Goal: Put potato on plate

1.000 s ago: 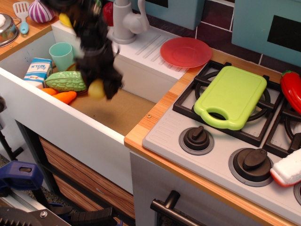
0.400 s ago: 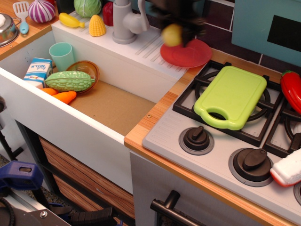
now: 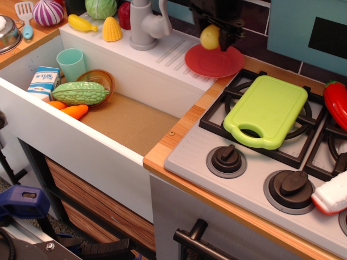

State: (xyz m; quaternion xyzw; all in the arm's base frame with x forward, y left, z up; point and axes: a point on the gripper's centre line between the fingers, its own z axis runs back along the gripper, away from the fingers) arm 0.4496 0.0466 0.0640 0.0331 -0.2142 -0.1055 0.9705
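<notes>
My black gripper [image 3: 214, 33] hangs at the top centre, shut on the pale-yellow potato [image 3: 210, 37]. It holds the potato just above the red-pink plate [image 3: 214, 61], which lies on the counter beside the sink's drain board. I cannot tell whether the potato touches the plate. The gripper's upper part runs out of the frame.
A grey faucet [image 3: 142, 24] stands left of the plate. The sink holds a milk carton [image 3: 43, 82], a teal cup [image 3: 71, 63], a green gourd [image 3: 79, 93], an orange-brown bowl [image 3: 100, 78] and a carrot [image 3: 70, 110]. A green cutting board [image 3: 267, 111] lies on the stove. A corn cob [image 3: 111, 29] is behind the sink.
The gripper has carried the potato from over the sink rightwards and back, past the faucet, and now holds it over the plate, slightly further right than 0.4 s ago.
</notes>
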